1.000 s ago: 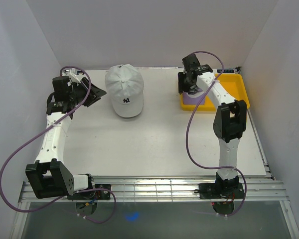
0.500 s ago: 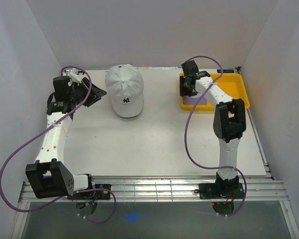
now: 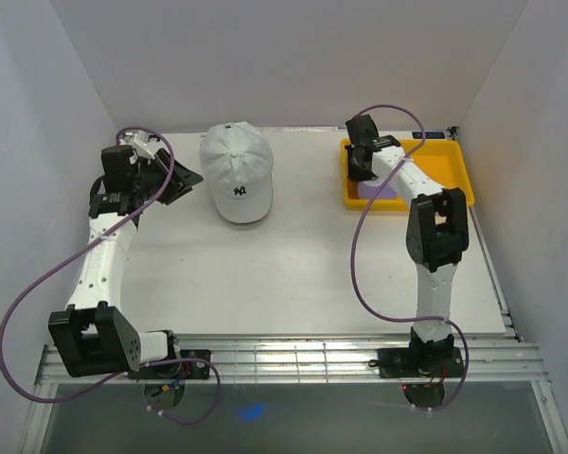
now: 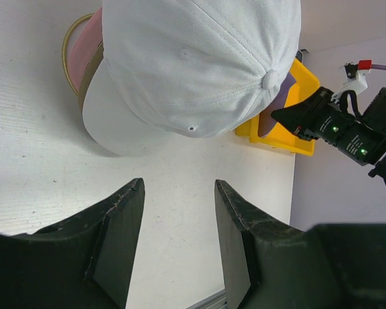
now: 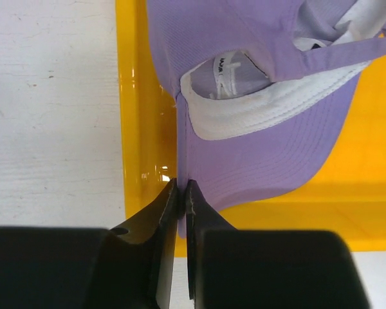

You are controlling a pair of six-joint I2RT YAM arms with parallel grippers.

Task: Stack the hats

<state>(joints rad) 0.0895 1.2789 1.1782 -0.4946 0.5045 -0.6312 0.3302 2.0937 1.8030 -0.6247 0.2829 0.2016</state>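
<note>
The right jaws, almost closed, seem to pinch the brim of the purple cap [image 5: 264, 154] lying in the yellow tray [image 5: 132, 96]. The left jaws gape empty near the white cap [image 3: 235, 170], which sits over a pink cap [image 4: 83, 55] on the desk [image 3: 293, 274].

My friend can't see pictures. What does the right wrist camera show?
The right gripper pinches the brim edge of a purple cap, its jaws nearly touching. The cap lies upside down, white inner band showing, in a yellow tray on a white table.
</note>
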